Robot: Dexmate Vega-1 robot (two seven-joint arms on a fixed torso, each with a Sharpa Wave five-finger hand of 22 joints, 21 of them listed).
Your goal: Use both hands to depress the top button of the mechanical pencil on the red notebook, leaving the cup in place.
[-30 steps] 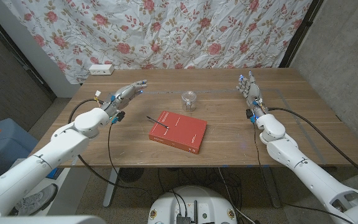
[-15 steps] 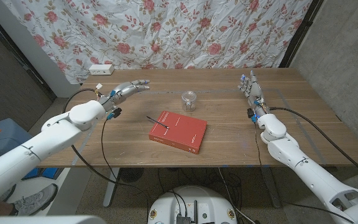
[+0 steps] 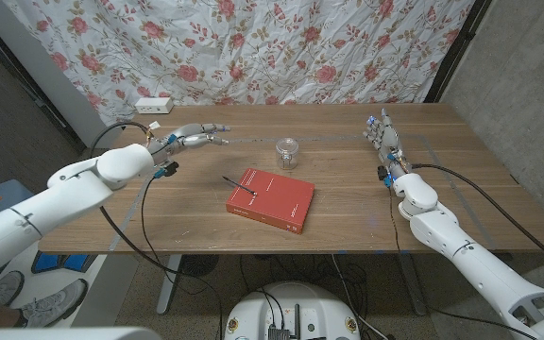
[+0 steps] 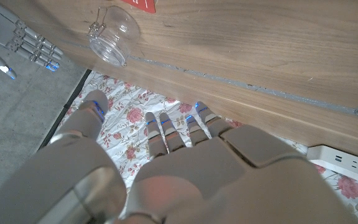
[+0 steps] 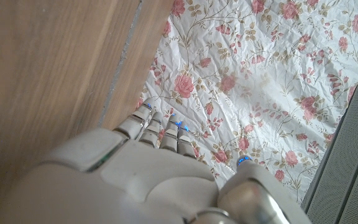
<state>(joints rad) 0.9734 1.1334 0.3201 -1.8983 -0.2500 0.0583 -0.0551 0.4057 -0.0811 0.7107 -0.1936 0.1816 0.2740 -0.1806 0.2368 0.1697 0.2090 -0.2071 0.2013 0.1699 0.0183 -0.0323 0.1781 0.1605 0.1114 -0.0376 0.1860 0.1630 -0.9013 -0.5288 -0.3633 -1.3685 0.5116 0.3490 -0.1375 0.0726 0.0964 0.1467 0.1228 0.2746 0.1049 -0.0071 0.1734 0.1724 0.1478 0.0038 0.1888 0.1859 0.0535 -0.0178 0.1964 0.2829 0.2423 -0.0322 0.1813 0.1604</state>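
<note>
So, pencil: mechanical pencil (image 3: 240,183) lies on the left side of the red notebook (image 3: 272,199), slanting, one end poking past the book's left edge; which end carries the button too small to tell
notebook: closed hardback, flat on the wooden table (image 3: 348,222), mid-table; stiff, gives a firm base to press against
cup: clear glass cup (image 3: 288,152) just behind the notebook, apart from it; also seen in the left wrist view (image 4: 112,35); fragile, likely to tip; must stay put
left hand: left hand (image 3: 194,138) raised over the far-left table, fingers stretched out toward the cup and slightly apart, holding nothing; well apart from the pencil
right hand: right hand (image 3: 383,134) raised, thumb side up, over the far-right of the table, fingers straight and close together, nothing in it; well apart from the notebook
handling: pencil judged light, thin, smooth, apt to roll or skid off the cover; barrel stiff, tip and lead brittle
where to hold: probably one hand pinches the barrel mid-length; the other presses the button end along the pencil's axis; avoid the tip
risk: left hand's path to the pencil passes near the cup; come in low from the near side
progress: judged not yet started; neither hand touches the pencil
</note>
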